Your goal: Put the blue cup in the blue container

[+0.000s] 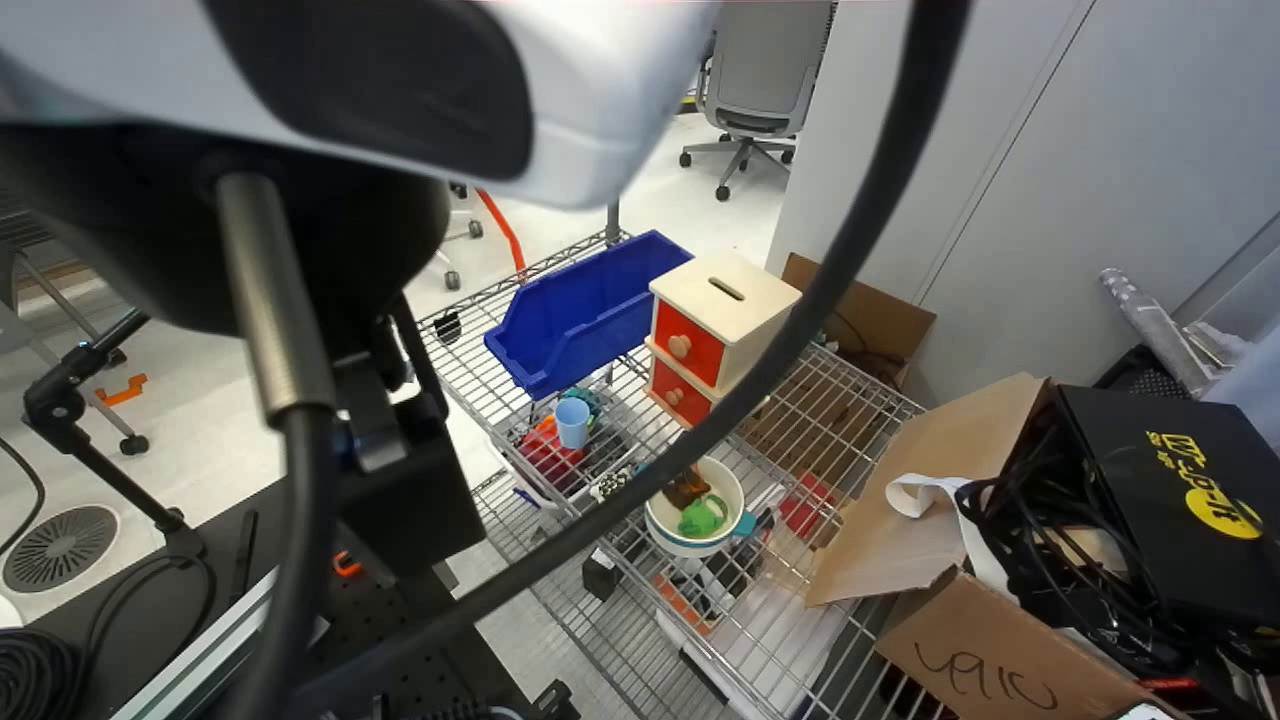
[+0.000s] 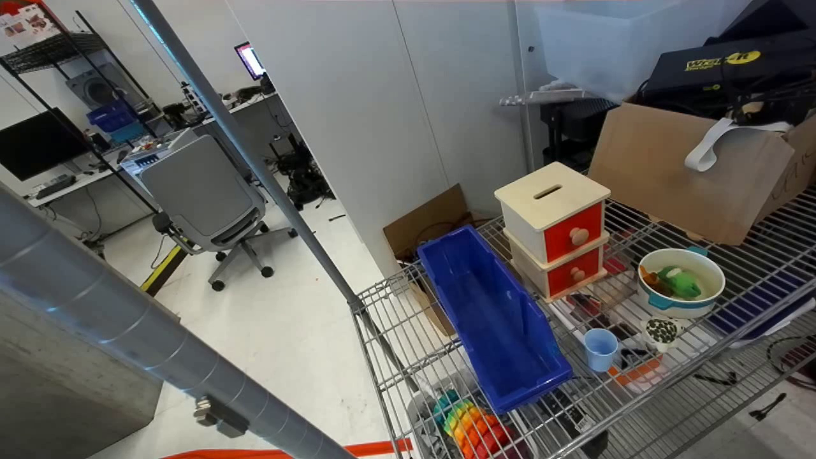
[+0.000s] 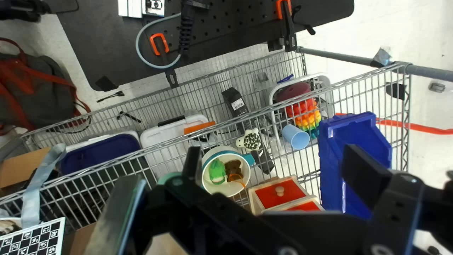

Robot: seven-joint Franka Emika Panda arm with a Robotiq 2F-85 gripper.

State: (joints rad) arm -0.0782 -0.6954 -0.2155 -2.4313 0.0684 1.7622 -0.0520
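Note:
The small light-blue cup (image 1: 572,424) stands upright on the wire shelf, and it also shows in another exterior view (image 2: 600,349) and in the wrist view (image 3: 296,137). It is beside the deep-blue container (image 2: 491,325), a long bin with an open top and nothing visible inside. The container also shows in an exterior view (image 1: 610,345) and at the right of the wrist view (image 3: 331,170), partly behind a finger. My gripper (image 3: 278,166) is open, with its fingers wide apart and nothing between them. It is above the shelf, apart from cup and container.
A wooden box with red drawers (image 2: 554,229) stands beside the container. A white pot (image 2: 682,309) with toys and a spotted turtle toy (image 3: 250,140) are near the cup. A cardboard box (image 1: 930,490) with cables stands farther along the wire shelf (image 2: 408,363).

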